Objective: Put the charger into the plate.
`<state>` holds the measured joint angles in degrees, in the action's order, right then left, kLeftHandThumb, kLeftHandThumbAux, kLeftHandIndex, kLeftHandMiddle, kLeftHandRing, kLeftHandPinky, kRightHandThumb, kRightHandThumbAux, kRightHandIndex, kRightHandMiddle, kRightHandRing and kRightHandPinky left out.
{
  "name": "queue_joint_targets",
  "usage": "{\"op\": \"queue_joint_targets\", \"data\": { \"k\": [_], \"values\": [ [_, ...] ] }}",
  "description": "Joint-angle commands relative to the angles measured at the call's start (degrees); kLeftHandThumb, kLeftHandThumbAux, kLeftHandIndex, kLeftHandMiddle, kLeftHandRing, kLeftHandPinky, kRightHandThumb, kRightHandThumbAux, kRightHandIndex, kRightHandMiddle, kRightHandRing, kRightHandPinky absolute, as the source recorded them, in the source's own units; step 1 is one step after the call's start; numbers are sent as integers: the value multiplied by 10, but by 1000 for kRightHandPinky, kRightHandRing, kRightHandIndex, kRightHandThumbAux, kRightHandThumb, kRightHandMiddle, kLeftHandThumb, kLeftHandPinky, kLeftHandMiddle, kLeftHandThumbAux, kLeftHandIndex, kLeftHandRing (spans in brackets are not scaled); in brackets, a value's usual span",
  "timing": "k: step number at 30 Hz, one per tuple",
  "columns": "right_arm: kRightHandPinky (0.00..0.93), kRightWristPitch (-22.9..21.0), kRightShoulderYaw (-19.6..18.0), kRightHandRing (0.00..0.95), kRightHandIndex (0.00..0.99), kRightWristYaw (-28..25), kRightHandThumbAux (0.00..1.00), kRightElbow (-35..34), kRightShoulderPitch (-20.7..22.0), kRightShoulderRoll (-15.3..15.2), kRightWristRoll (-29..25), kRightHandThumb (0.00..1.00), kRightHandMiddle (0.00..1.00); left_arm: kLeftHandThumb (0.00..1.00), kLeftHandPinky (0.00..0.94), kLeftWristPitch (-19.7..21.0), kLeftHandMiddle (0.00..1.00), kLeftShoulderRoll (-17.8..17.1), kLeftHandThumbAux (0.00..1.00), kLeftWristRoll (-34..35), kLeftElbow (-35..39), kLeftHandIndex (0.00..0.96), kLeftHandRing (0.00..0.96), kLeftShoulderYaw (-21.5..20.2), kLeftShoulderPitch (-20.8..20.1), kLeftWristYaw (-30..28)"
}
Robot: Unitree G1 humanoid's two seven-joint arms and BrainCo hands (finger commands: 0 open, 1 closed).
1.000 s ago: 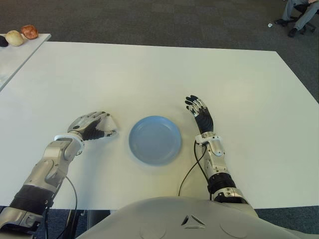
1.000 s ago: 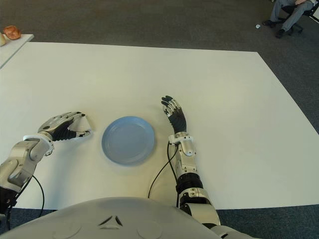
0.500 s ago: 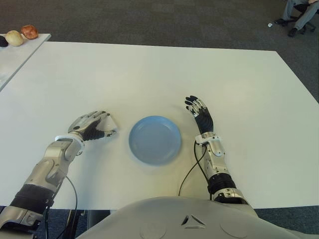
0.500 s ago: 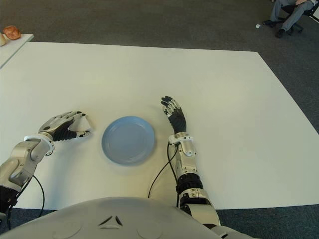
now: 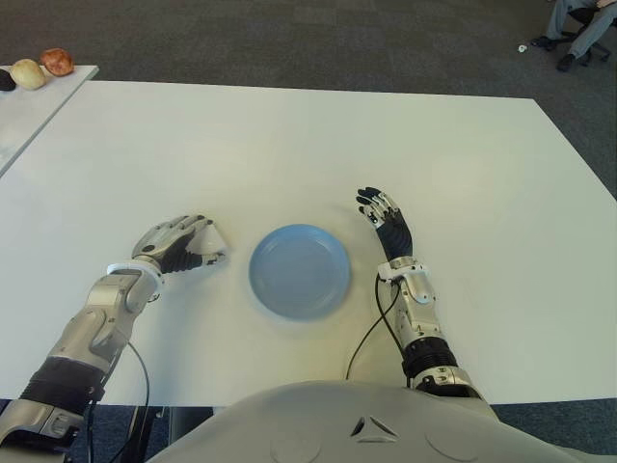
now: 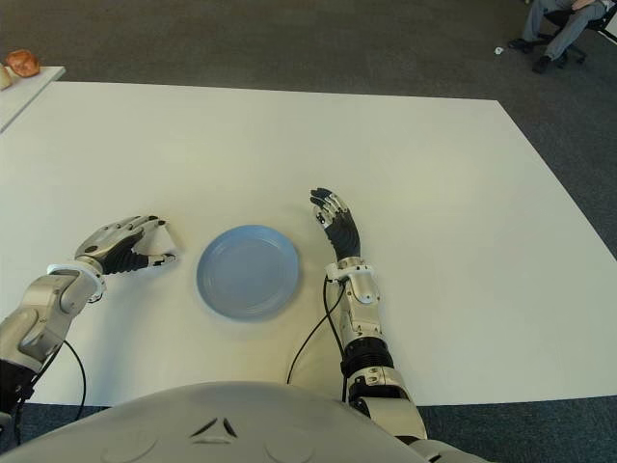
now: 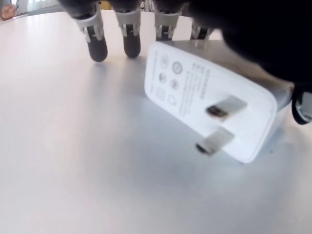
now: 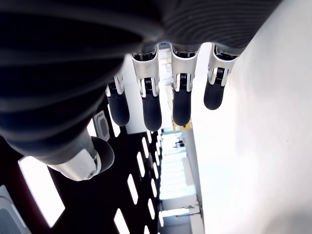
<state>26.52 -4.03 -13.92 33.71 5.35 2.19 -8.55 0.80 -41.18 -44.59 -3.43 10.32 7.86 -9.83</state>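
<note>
Grasp step in hand: left robot hand [image 5: 178, 245] curled over charger [image 7: 209, 119] on surface [image 5: 289, 145], grip unconfirmed; lift onto plate [image 5: 300, 271] next; right robot hand [image 5: 386, 218] open, idle.

White table [image 5: 289, 145] carries a blue plate [image 5: 300, 270] near its front edge, with a white charger [image 7: 209, 117] lying directly on the surface just left of the plate, prongs exposed, beneath the left hand [image 5: 178, 243], plate and charger apart.
</note>
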Motion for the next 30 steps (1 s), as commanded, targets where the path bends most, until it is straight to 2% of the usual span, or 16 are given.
{"op": "queue_joint_targets", "data": {
  "k": [1, 9, 19, 24, 26, 27, 29, 30],
  "values": [
    [158, -34, -5, 181, 199, 0, 632, 25, -40, -1, -5, 26, 235, 131, 99, 10, 30, 2, 256, -11, -10, 0, 23, 13, 13, -1],
    [161, -28, -5, 184, 205, -1, 628, 23, -41, -2, -4, 26, 238, 165, 137, 7, 47, 4, 270, -17, -13, 5, 51, 12, 22, 18],
    [156, -28, -5, 184, 219, -4, 624, 21, -42, -2, -4, 32, 241, 269, 223, -14, 128, 5, 364, -20, -40, 65, 139, 15, 24, 71],
    [152, -26, -5, 183, 222, -5, 621, 21, -43, -2, -5, 37, 243, 337, 295, -19, 229, 4, 427, -22, -49, 137, 228, 17, 24, 94],
    [157, -26, -5, 183, 224, -5, 624, 21, -43, -2, -4, 40, 243, 390, 358, -20, 318, 5, 469, -23, -50, 224, 314, 17, 23, 105],
    [158, -26, -5, 183, 225, -5, 624, 21, -43, -2, -5, 41, 243, 399, 367, -22, 331, 6, 473, -25, -52, 237, 327, 18, 23, 114],
    [162, -26, -6, 184, 228, -5, 627, 21, -43, -2, -5, 43, 244, 459, 413, -21, 426, 8, 504, -32, -56, 307, 418, 19, 23, 133],
    [162, -26, -6, 185, 231, -5, 627, 21, -43, -2, -5, 43, 246, 548, 444, -19, 472, 9, 572, -35, -58, 350, 469, 20, 23, 141]
  ]
}}
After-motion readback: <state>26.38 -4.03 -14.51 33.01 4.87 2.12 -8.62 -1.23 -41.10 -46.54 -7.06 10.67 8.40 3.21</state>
